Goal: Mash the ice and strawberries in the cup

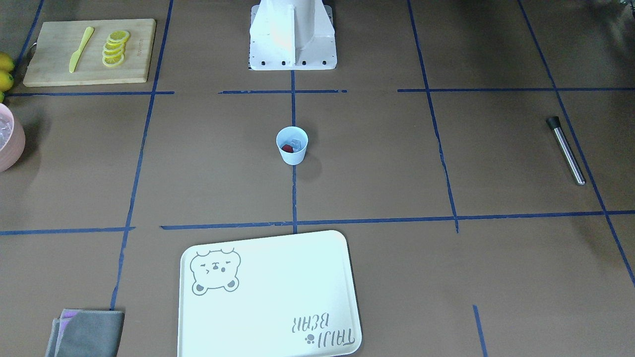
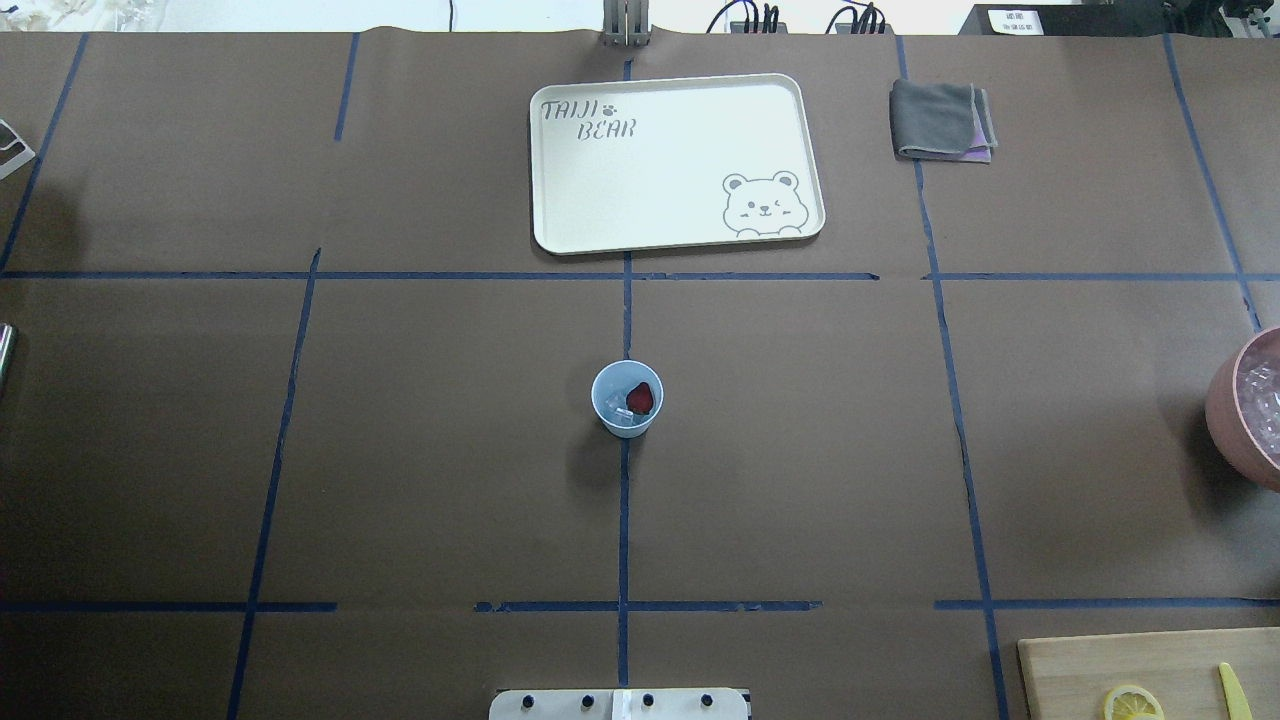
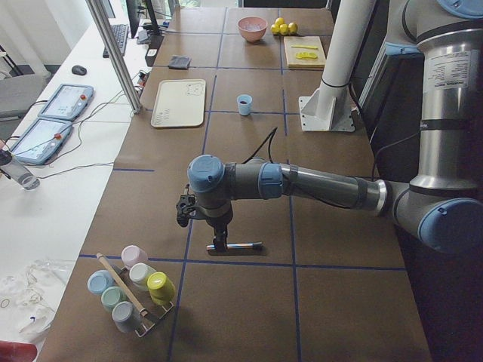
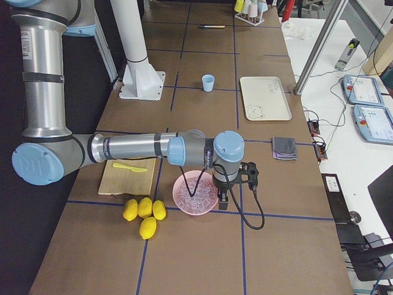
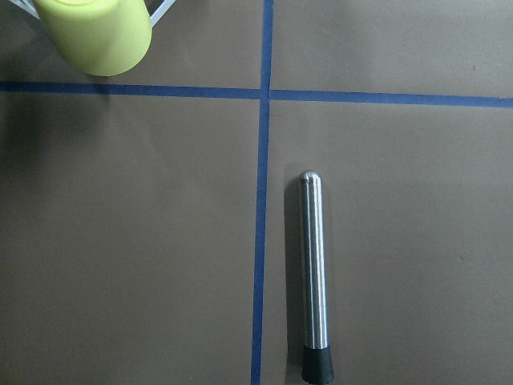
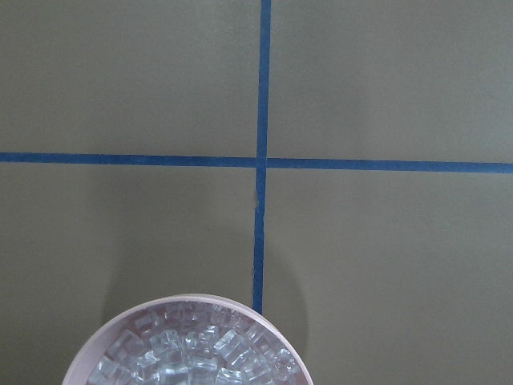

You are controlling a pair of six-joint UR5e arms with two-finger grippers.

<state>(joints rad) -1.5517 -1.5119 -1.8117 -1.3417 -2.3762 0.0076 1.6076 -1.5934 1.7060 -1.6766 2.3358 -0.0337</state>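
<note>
risk: the steel muddler [image 5: 313, 273] lies flat and is round, so an off-axis grasp may roll it away. risk: the cup [image 1: 292, 145] stands unsupported, so a slanted press may tip it and spill the ice [image 1: 296, 144] and strawberry [image 2: 640, 399].

position: the cup is at frame centre in the overhead view, well apart from both claws. the left gripper [image 3: 219, 243] hangs over the muddler, lower centre of the left side view. the right gripper [image 4: 225, 198] hangs just beside the pink bowl [image 4: 179, 198]. whether either claw is spread or pressed together cannot be told.

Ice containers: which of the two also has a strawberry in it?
The small pale blue cup at the table's centre: a red strawberry lies beside its ice. The larger pink bowl on the robot's right holds only ice cubes.
</note>
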